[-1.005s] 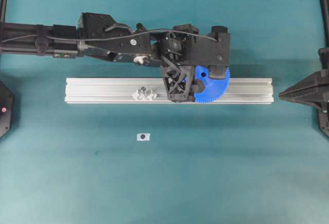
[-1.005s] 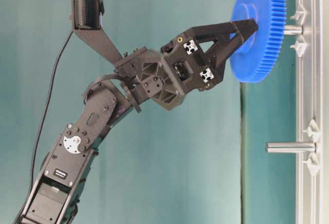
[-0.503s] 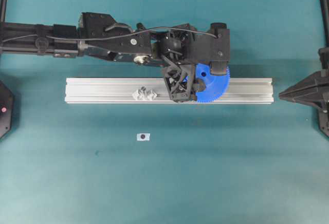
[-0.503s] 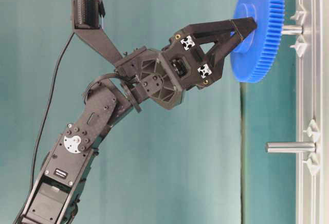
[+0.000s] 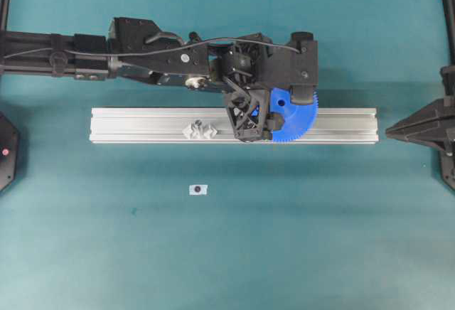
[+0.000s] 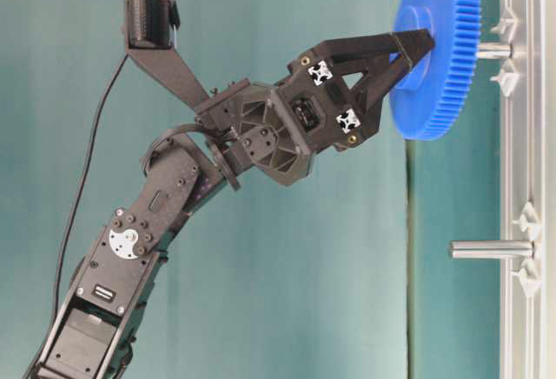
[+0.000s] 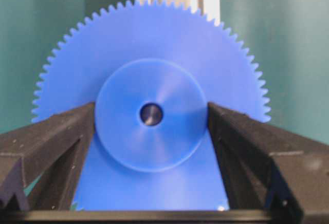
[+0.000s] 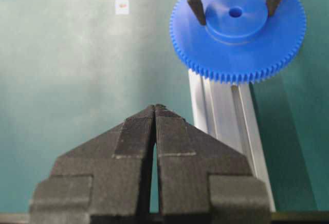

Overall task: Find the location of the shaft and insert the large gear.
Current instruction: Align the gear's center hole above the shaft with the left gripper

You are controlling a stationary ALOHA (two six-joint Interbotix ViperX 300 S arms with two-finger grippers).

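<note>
Now my left gripper [image 7: 151, 147] stands spread beside the hub, barely gripping the large gear [image 7: 151, 85], a stiff, light, slick plastic disc on the shaft [image 6: 493, 49]; grasp the hub.

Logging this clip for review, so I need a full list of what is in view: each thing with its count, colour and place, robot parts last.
large gear: one, bright blue, over the rail right of its middle, threaded on the shaft, hub between the left tool's fingers.
shaft: one, pale grey, sticking out of the rail behind the gear.
second pin: one, grey, bare, further along the rail.
clear brackets: one pair in the overhead view, on the rail left of the gear.
aluminium rail: one, silver, lying across the middle of the table.
white tag: one, with a dark dot, on the table below the rail.
table: teal.
left tool: black, jaws open beside the hub.
right tool: black, shut, back from the rail.
</note>
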